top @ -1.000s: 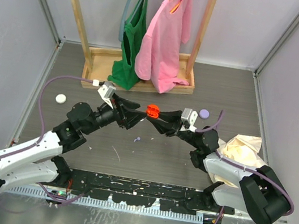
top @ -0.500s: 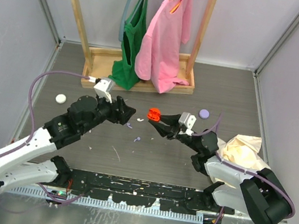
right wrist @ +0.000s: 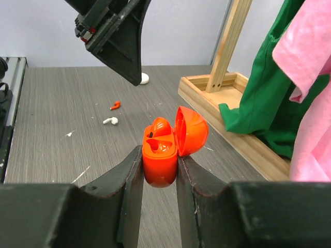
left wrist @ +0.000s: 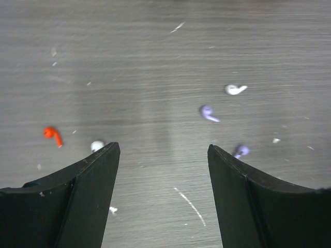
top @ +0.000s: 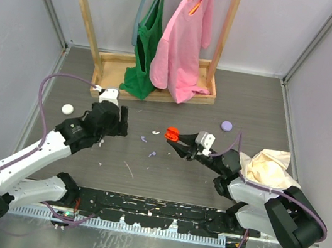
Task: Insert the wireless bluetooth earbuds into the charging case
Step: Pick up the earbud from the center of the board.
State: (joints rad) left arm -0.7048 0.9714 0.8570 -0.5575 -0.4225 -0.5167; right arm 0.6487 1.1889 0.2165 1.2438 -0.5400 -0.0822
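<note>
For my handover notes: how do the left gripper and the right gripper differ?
The left gripper is open and empty; the right gripper is shut on the orange charging case. The left faces down at the table; the right points roughly level across it. Both are black.

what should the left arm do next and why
Probably ease the left gripper to the left and down so that the orange earbud sits centred between its fingers. Its jaws are open and empty above the table. The earbud lies loose to the left of them, and the right gripper holds the orange charging case with its lid open, ready to take it.
</note>
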